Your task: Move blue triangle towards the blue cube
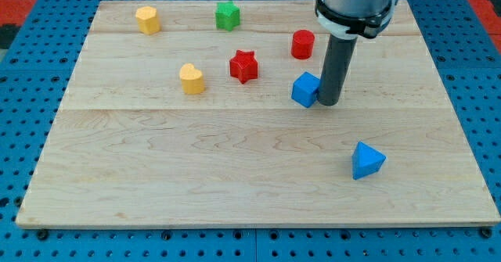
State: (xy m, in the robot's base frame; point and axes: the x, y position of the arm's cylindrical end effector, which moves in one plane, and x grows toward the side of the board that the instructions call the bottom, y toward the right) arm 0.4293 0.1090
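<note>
The blue triangle (366,160) lies on the wooden board (235,176) toward the view's bottom right. The blue cube (305,89) sits near the board's middle, up and to the left of the triangle. My tip (329,103) rests on the board right beside the cube's right side, touching or almost touching it. The tip is well above and to the left of the blue triangle, a clear gap apart.
A red cylinder (303,44) stands just above the cube. A red star (244,66) and a yellow heart (192,79) lie to the left. A yellow block (147,19) and a green star (228,16) sit near the board's top edge.
</note>
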